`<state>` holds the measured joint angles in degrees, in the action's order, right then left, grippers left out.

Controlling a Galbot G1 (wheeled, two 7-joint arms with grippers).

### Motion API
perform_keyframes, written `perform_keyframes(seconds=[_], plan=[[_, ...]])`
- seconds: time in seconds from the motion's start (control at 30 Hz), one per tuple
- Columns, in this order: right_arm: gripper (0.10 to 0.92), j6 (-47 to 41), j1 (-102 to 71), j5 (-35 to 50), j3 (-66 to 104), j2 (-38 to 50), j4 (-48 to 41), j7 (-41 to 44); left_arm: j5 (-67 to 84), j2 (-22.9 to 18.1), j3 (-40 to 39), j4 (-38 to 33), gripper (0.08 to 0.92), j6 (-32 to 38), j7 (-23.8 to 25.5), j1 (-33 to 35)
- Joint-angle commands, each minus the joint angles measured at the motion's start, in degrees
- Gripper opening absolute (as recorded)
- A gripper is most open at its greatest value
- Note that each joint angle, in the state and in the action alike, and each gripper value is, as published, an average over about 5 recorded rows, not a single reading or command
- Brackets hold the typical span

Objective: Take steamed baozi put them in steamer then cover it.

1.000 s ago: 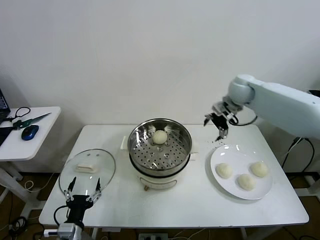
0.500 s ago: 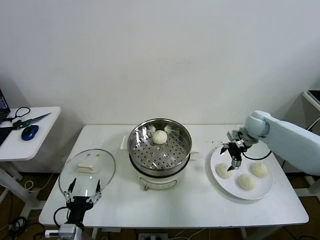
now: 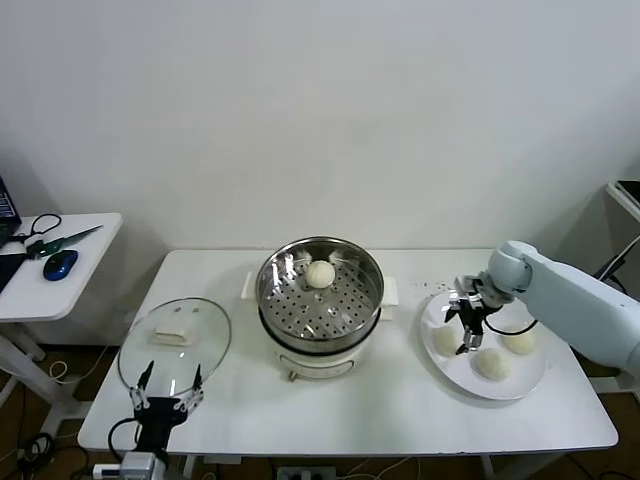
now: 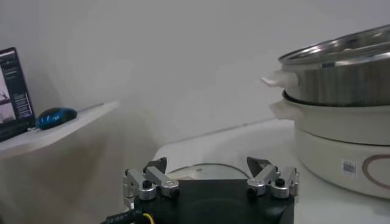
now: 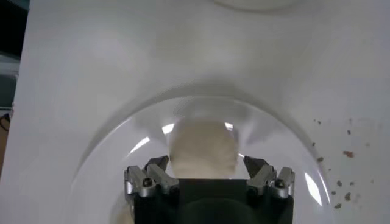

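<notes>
The steel steamer [image 3: 320, 300] stands mid-table with one baozi [image 3: 319, 273] at the back of its basket. Three baozi lie on the white plate [image 3: 505, 382]: one at the left [image 3: 444, 340], one at the front [image 3: 491, 364], one at the right [image 3: 521, 342]. My right gripper [image 3: 466, 326] is open, low over the left baozi; in the right wrist view that baozi [image 5: 202, 148] lies between the open fingers [image 5: 207, 167]. The glass cover [image 3: 175, 340] lies flat at the table's left. My left gripper [image 3: 165, 390] is open, parked by the cover's front edge; it also shows in the left wrist view [image 4: 207, 176].
A side table [image 3: 60, 265] at the left holds scissors [image 3: 55, 238] and a blue mouse [image 3: 60, 264]. Dark crumbs [image 3: 432, 286] lie behind the plate. The steamer's side [image 4: 341, 122] shows in the left wrist view.
My right arm swung from above the table behind the plate down to the plate, and its gripper now sits low over the left baozi. The left arm stayed parked.
</notes>
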<state>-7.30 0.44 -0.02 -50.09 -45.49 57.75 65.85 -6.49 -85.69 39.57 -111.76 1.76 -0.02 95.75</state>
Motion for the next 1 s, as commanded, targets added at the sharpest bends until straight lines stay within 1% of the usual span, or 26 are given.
perform_keyframes(seconds=[0.03, 0.2, 0.53, 0.67, 0.8, 1.0], plan=[[0.823, 0.3, -1.9, -1.5, 1.6, -1.3, -2.3, 0.2, -0.5, -0.1, -0.2, 0.3, 0.823, 0.1, -0.1, 0.0], [0.819, 0.8, -1.8, -1.6, 1.9, -1.9, -3.0, 0.1, -0.6, 0.0, -0.3, 0.5, 0.823, 0.2, -0.1, 0.1], [0.723, 0.9, 0.3, 0.2, 0.1, -2.4, -3.7, 0.9, -0.5, 0.0, -0.5, 0.6, 0.823, 0.3, -0.1, 0.3], [0.702, 0.9, 1.8, 1.5, -0.5, -1.9, -3.4, 1.0, -0.5, 0.1, -0.6, 0.4, 0.823, 0.3, -0.1, 0.4], [0.692, 0.4, 8.6, 6.1, -4.8, -0.4, -1.7, 1.0, -0.5, 0.3, -0.7, 0.1, 0.823, 0.2, -0.1, 0.5], [0.687, -0.6, 28.0, 18.0, -18.8, -0.2, 0.2, 1.1, -0.4, 0.5, -1.1, -0.7, 0.823, 0.2, -0.1, 0.8]])
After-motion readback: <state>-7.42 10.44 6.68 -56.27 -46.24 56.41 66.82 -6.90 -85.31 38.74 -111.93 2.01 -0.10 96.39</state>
